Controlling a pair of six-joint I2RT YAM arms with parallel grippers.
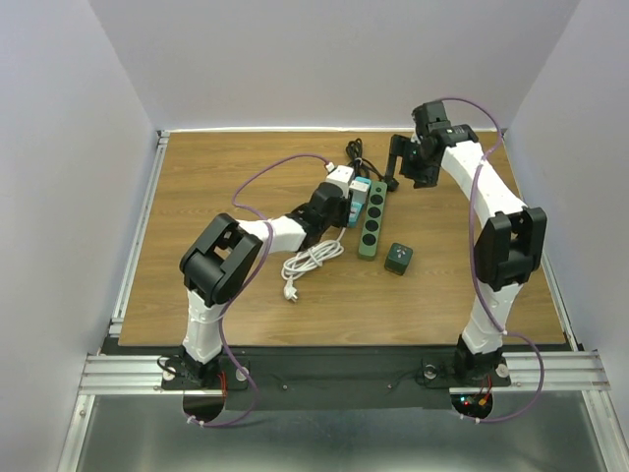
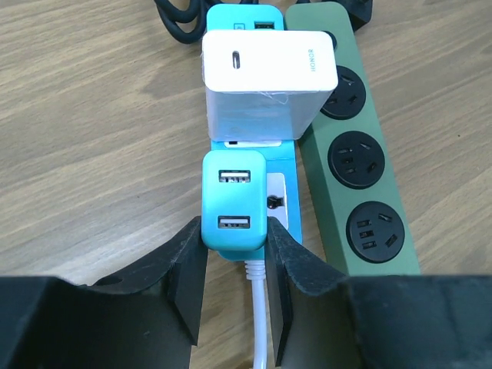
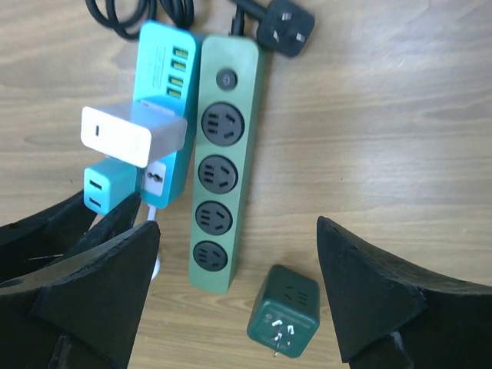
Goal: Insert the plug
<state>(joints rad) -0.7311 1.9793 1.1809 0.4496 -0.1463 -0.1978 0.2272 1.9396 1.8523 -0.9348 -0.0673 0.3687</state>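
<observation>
Left pincer (image 2: 234,233) is clamping the teal plug (image 2: 233,201), which is sitting on the teal power strip (image 3: 154,69) just beside the white charger (image 2: 265,84); right pincer (image 3: 238,231) is hanging wide apart over the counter (image 3: 384,115).

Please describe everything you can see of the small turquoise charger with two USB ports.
The small turquoise charger is a glossy plastic block with rounded corners and two USB ports, both empty, on its upward face. It sits on the turquoise power strip, right beside the white charger. The left gripper is shut on its two sides.
</observation>
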